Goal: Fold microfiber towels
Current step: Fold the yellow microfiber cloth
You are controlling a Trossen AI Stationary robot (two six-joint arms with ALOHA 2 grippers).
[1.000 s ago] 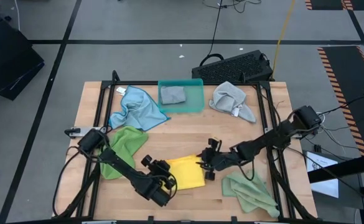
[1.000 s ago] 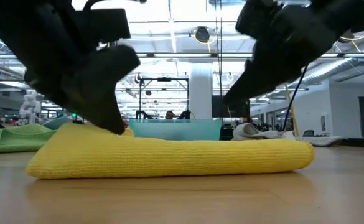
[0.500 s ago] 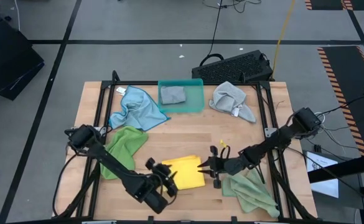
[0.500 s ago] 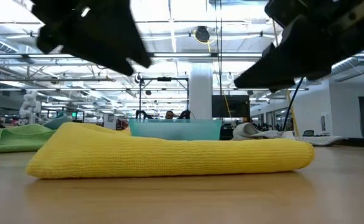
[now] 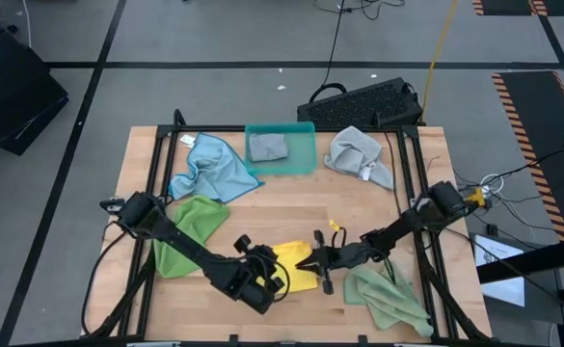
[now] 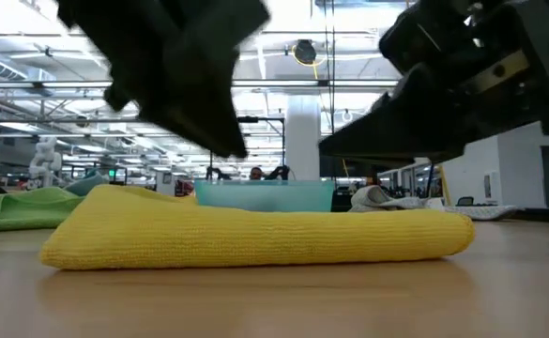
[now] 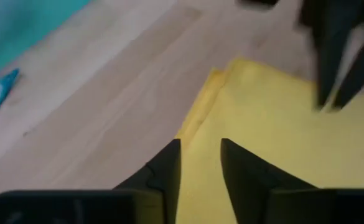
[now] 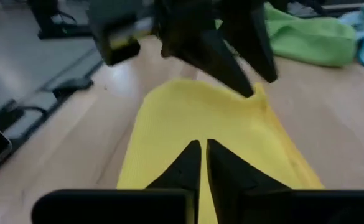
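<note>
Where the pale wooden table comes nearest the front edge, a folded yellow towel lies flat on the bare boards, with both grippers poised over it. The left gripper hangs over the towel's left end with its fingers a narrow gap apart and nothing between them. The right gripper hangs over the right end, fingers pressed together on nothing; in the low view neither one touches the cloth.

Beside them lie two green towels, both rumpled: one at the front right corner, the other to the left of the yellow one. Farther back lie a crumpled light blue towel at the left and a heaped grey towel at the right. Between these, against the far edge, stands a teal tray holding a second grey towel. That makes six towels: one yellow, two green, one blue, two grey.

Black rails frame the tabletop. Beyond the far edge a black case sits on grey floor marked with dark lines. The low view looks into a large hall with a white column and ceiling lights.
</note>
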